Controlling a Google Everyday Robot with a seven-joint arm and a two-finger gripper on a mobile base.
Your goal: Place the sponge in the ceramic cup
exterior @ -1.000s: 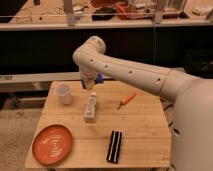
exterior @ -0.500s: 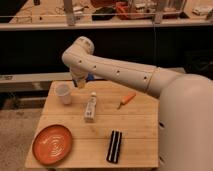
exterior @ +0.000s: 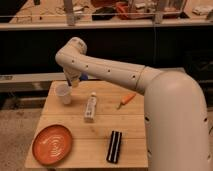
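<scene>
The white ceramic cup point(exterior: 63, 93) stands upright at the back left of the wooden table point(exterior: 100, 132). My gripper point(exterior: 74, 81) hangs at the end of the white arm, just above and slightly right of the cup's rim. Bits of the blue sponge point(exterior: 83, 77) show at the gripper, lifted off the table and mostly hidden behind the wrist. The gripper is shut on the sponge.
A white tube point(exterior: 90, 106) lies in the middle of the table and a small orange item point(exterior: 126, 100) to its right. The orange plate point(exterior: 52, 145) sits at the front left, a black striped bar point(exterior: 115, 146) at the front right. A shelf runs behind.
The arm has swung left and lower, carrying the sponge from above the tube towards the cup. Nothing on the table has moved.
</scene>
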